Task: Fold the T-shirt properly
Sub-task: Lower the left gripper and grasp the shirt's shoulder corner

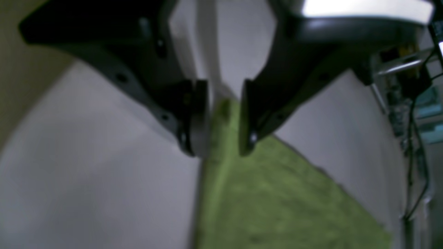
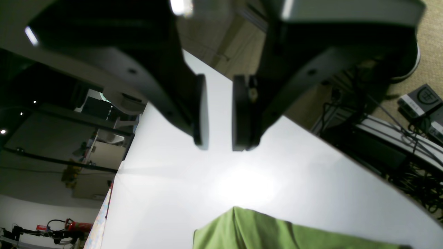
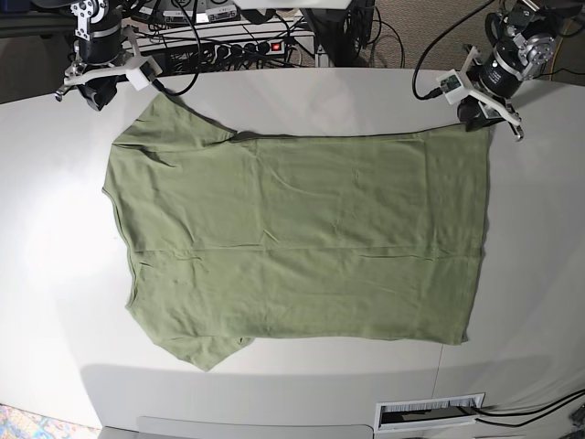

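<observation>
Base view: T-shirt point(image 3: 297, 238) flat on table point(image 3: 55, 247), olive, lightly wrinkled, sleeves at left. Left tool point(image 1: 223, 117) narrowly parted astride a shirt corner; right tool point(image 2: 219, 112) narrowly parted, empty.

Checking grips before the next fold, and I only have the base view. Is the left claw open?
Observer: Yes. The left wrist view shows the left claw with its jaws apart. The shirt edge shows in the gap, though the picture is blurry.
Operator: Right one?
Observer: The right claw is open too, with only bare table behind the gap.
Operator: Shirt near it?
Observer: A shirt corner lies on the table below the claw, apart from it.
</observation>
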Action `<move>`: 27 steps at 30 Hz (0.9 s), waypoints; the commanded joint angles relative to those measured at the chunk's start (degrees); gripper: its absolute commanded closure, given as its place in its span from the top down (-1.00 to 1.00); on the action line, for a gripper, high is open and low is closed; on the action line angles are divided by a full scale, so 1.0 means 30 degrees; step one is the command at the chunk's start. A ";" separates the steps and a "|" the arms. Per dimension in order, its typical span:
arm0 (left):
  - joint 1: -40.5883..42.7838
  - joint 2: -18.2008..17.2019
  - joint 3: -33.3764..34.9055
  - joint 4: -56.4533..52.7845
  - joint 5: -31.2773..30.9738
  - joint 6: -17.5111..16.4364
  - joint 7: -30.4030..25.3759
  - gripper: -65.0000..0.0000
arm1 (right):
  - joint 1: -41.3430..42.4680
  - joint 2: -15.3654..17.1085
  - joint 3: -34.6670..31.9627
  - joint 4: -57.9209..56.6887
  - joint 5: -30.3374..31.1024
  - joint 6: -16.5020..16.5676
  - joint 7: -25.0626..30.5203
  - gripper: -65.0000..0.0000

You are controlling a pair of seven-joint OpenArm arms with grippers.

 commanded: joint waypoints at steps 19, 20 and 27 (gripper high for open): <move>-0.0517 -0.0962 -0.0117 -0.1224 -0.0197 -0.0357 -0.1960 -0.49 | -0.0095 0.0219 0.0117 0.0270 -0.0342 -0.0255 0.0131 -0.61; -0.0670 -0.0962 -0.0073 -0.1282 -0.0204 -0.0350 -0.1989 -0.49 | -0.0095 0.0219 0.0117 0.0270 -0.0342 -0.0255 0.0131 -0.61; -0.3555 -0.0954 0.3439 -0.3257 0.0430 -0.0211 -0.0954 -0.49 | -0.0102 0.0219 0.0117 0.0270 -0.1450 -0.0270 -0.0029 -0.61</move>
